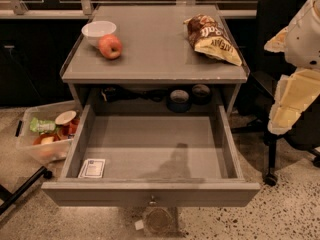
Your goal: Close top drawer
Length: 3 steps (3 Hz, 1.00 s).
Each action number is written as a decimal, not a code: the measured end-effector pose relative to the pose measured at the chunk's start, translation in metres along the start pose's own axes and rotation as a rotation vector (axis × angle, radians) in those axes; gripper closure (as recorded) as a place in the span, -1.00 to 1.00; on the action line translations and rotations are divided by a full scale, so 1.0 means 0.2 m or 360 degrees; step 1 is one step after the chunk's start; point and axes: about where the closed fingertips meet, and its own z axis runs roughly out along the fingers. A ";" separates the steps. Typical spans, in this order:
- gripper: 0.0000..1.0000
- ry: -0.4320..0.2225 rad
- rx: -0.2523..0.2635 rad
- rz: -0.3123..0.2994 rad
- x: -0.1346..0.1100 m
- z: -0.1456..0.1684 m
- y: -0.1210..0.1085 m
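The top drawer (150, 193) of the grey cabinet is pulled far out toward me. Its flat grey front has a small round metal knob (152, 201) at the centre. Inside, it holds a small white card (92, 167) in the front left corner and a few black items at the back. My arm and gripper (285, 116) hang at the right edge of the view. They are white and pale yellow, to the right of the drawer's right side and apart from it.
On the cabinet top (155, 59) are a white bowl (98, 31), an apple (110, 46) and a chip bag (212, 38). A clear bin of food items (45, 134) stands on the floor at left. A black office chair (272, 29) stands at right, behind my arm.
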 end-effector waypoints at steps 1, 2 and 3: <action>-1.00 0.0000 0.0000 0.0000 0.00 0.00 0.00; -1.00 -0.0025 0.0007 -0.0030 -0.01 -0.02 0.02; -1.00 -0.0161 -0.0015 -0.0139 -0.06 0.04 0.11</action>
